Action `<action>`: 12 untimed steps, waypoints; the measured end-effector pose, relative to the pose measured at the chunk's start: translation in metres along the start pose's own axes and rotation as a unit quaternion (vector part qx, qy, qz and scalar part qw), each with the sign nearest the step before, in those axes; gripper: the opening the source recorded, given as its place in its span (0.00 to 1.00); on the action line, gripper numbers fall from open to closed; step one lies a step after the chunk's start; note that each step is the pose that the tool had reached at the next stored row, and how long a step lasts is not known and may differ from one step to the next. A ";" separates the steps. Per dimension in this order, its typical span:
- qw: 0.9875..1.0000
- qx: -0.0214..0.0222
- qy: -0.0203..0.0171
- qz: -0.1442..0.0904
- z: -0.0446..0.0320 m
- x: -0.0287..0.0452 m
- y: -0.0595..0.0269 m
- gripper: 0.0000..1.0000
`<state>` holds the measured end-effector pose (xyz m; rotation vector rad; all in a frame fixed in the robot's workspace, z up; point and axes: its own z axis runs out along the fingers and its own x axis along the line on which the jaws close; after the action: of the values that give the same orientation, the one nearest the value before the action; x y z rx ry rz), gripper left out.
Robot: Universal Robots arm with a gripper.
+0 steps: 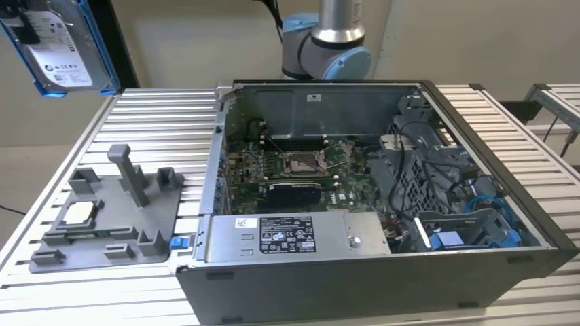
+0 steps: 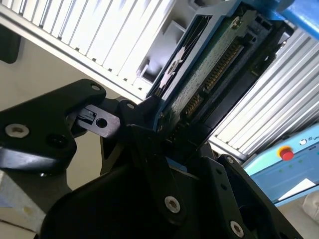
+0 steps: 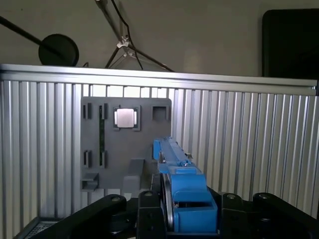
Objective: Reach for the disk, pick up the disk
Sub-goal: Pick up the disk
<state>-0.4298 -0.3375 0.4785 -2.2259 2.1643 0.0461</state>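
- The disk (image 1: 62, 47) is hanging in the air at the exterior view's upper left. It is clear of the bench (image 1: 154, 109), its white label is facing the camera, and its blue carrier bracket (image 1: 107, 51) is framing it.
- The gripper (image 2: 172, 134) is grasping the disk. In the second wrist view the black jaws are clamping 1 short end of the drive, 1 jaw on each side, with the connector edge and circuit board showing beyond them.
- The relation that counts is that the disk is lying between the jaws, not beside them. Its long axis is running straight out from the grip and away from the wrist.
- In the first wrist view the bracket is projecting edge-on from between the jaws and pointing toward the ribbed bench beyond.
- A grey fixture plate (image 3: 127, 144) is lying on the bench past the disk's far end, not touching it, and is carrying 1 small square chip (image 3: 125, 118) in a pocket.
- In the exterior view this plate is sitting at the bench's near left, well below the raised disk.
- An open computer case (image 1: 363, 285) is standing on the bench toward the exterior view's right, well apart from the disk.
- Judging by the drive's height above the bench, both the reach and the pick-up appear done — the robot's 1 arm alone is bearing it.
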 end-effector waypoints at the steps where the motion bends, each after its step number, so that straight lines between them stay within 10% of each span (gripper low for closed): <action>1: 1.000 0.000 0.000 0.000 0.0000 0.0001 -0.0023 0.00; 12: 1.000 0.000 0.000 0.000 0.0001 0.0008 -0.0282 0.00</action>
<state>-0.4016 -0.3375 0.4786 -2.2261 2.1645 0.0466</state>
